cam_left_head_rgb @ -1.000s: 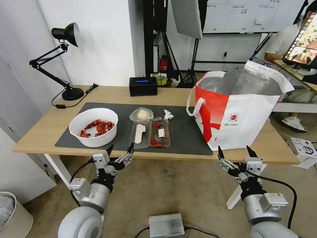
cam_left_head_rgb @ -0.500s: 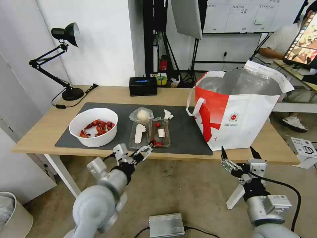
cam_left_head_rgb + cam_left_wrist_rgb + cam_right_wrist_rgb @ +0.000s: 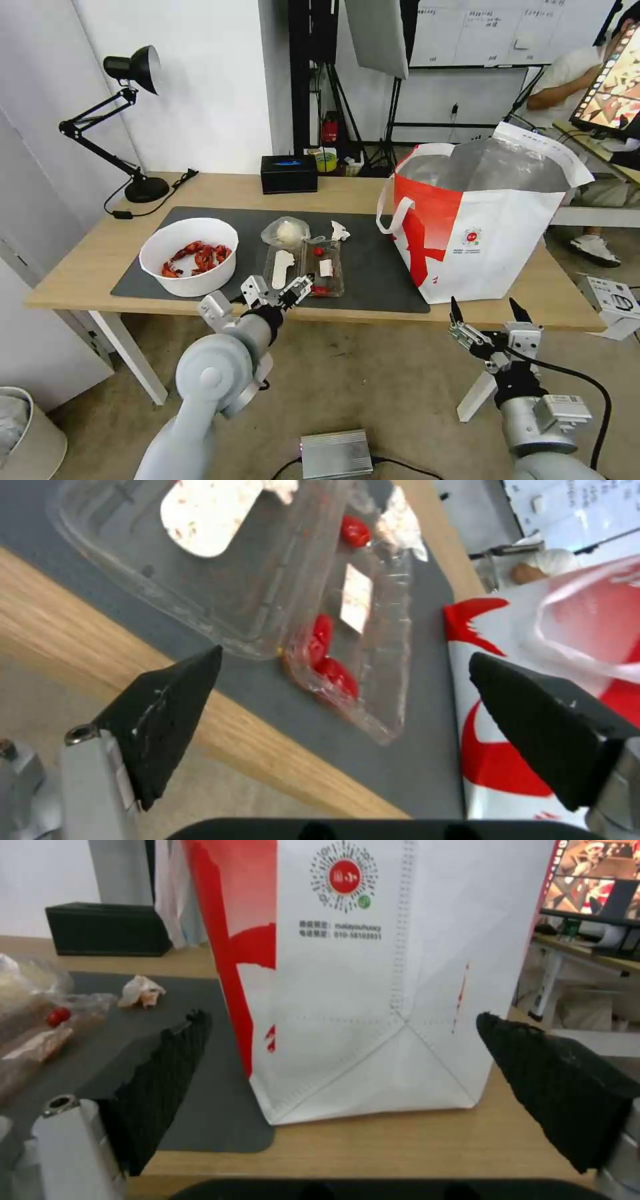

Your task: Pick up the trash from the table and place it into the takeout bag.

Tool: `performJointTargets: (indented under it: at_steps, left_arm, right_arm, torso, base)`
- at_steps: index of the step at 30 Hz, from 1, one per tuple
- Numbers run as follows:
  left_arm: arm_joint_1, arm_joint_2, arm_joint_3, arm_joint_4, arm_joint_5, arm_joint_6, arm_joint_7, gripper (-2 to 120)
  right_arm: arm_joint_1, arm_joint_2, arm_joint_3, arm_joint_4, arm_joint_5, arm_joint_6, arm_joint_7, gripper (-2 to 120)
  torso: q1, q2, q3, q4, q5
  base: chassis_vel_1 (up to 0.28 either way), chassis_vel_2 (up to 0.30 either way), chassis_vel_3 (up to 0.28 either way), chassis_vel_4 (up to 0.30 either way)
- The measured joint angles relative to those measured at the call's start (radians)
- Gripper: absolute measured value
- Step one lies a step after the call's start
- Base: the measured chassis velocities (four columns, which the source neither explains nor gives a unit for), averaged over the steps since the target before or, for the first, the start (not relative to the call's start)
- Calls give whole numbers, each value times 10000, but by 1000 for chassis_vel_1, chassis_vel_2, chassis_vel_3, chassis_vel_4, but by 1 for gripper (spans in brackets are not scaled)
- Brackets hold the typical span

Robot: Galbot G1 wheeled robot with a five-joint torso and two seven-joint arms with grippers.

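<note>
On the dark mat (image 3: pixel 380 267) of the table (image 3: pixel 87 267) lie a white bowl (image 3: pixel 189 255) of red shells, a small clear bag with a white lump (image 3: pixel 285 232), a crumpled napkin (image 3: pixel 339 231) and a clear clamshell tray (image 3: pixel 303 267) with red and white scraps. The takeout bag (image 3: pixel 493 227) stands open at the right. My left gripper (image 3: pixel 280 290) is open at the table's front edge, just before the clamshell tray (image 3: pixel 233 590). My right gripper (image 3: pixel 485 308) is open in front of the table edge, facing the takeout bag (image 3: pixel 373 990).
A black tissue box (image 3: pixel 289 174) sits at the table's back and a black desk lamp (image 3: pixel 133 120) at the back left. On the floor are a grey box (image 3: pixel 337 453), a bin (image 3: pixel 27 433) at the left and a white carton (image 3: pixel 613 303) at the right.
My left arm has swung down and rightward from in front of the table, bringing its open gripper to the front edge by the clamshell tray. The right gripper has sunk slightly.
</note>
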Motion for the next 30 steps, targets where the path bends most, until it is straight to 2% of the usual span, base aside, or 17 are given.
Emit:
performJointTargets:
  at_steps: [2, 8, 25, 30]
  left_arm:
    - [-106, -231, 53, 315, -5, -113, -117, 100]
    - [-159, -424, 57, 607, 57, -319, -146, 100]
    - [-286, -316, -138, 999, 296, -492, 76, 100]
    - [-242, -208, -197, 1057, 433, -610, 313, 100]
  right_arm:
    - [0, 57, 17, -57, -4, 31, 0, 100]
    - [-3, 122, 94, -110, -5, 103, 0, 100]
    - [34, 140, 53, -270, 26, 290, 3, 100]
    - [36, 187, -10, -290, 26, 303, 7, 100]
  torso:
    - [0, 0, 0, 0, 1]
    - [-1, 0, 0, 0, 0]
    - [-3, 3, -2, -4, 0]
    - [-3, 3, -2, -3, 0]
  base:
    - [0, 0, 0, 0]
    - [0, 0, 0, 0]
    - [0, 0, 0, 0]
    - [0, 0, 0, 0]
